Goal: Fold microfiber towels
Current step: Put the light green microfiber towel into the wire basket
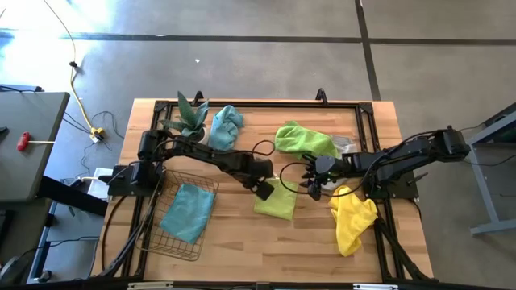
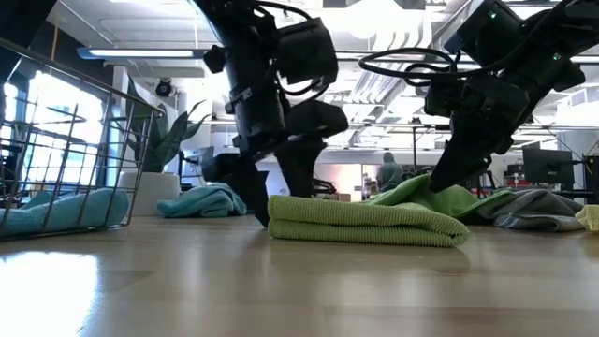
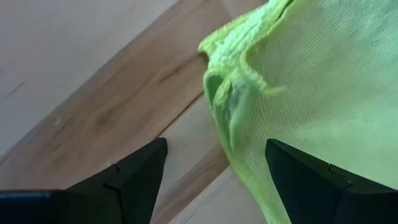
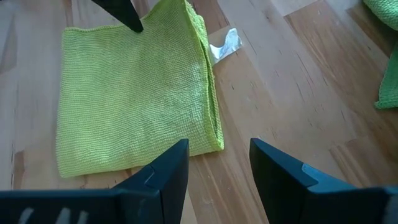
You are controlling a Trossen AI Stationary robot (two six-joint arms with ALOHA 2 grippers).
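Mid-task: one lime towel lies folded at table centre, left gripper spread at its 10 o'clock corner, right gripper spread at 3 o'clock; yellow towel, teal towel remain crumpled.

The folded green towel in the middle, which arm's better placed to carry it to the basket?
Probably the left. The left gripper is open at the folded green towel, on the edge facing the wire basket. The right gripper, also open, hovers at the far edge.
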